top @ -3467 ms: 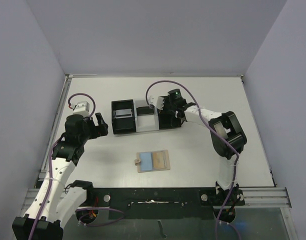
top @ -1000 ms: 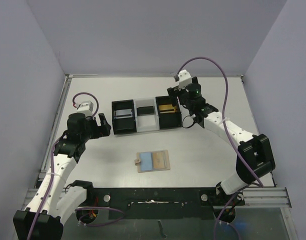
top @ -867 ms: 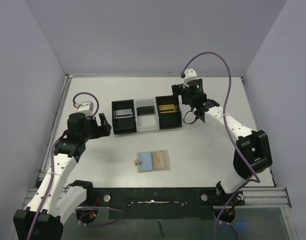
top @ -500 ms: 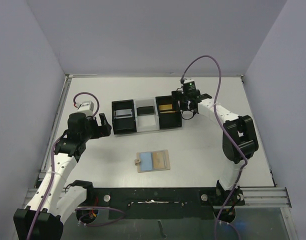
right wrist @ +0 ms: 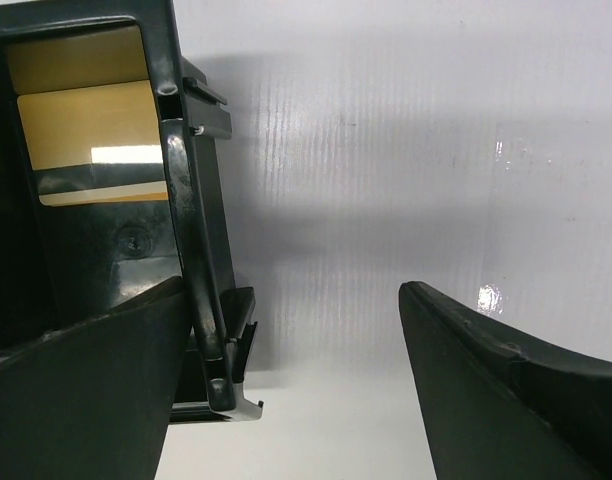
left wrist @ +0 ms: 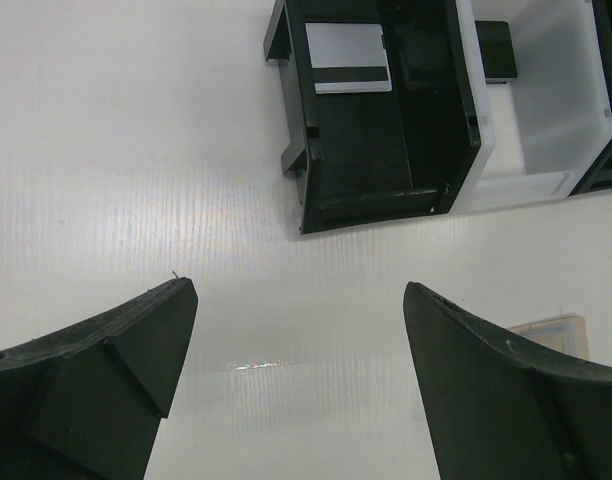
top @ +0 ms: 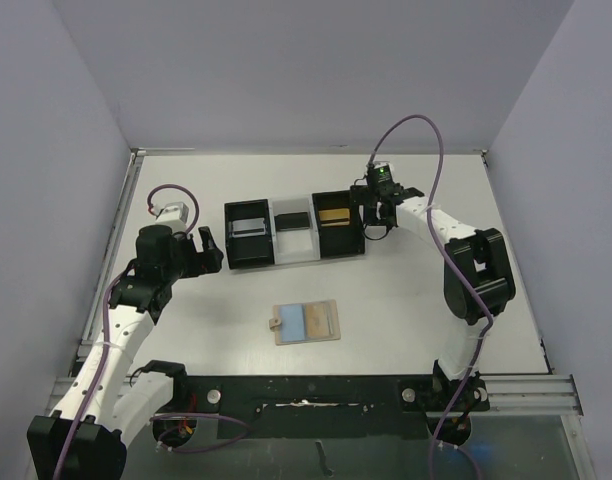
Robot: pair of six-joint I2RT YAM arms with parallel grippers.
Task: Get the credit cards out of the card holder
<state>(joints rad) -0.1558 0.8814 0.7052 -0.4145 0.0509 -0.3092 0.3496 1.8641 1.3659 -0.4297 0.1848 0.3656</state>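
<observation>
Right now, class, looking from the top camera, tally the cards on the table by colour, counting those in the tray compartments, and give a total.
Silver-grey card: 1
Black card: 1
Gold card: 1
Total: 3

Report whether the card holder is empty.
Cannot tell: a light blue rectangle shows on the card holder; whether it is part of the holder or a card, tucked in or loose, cannot be made out.
</observation>
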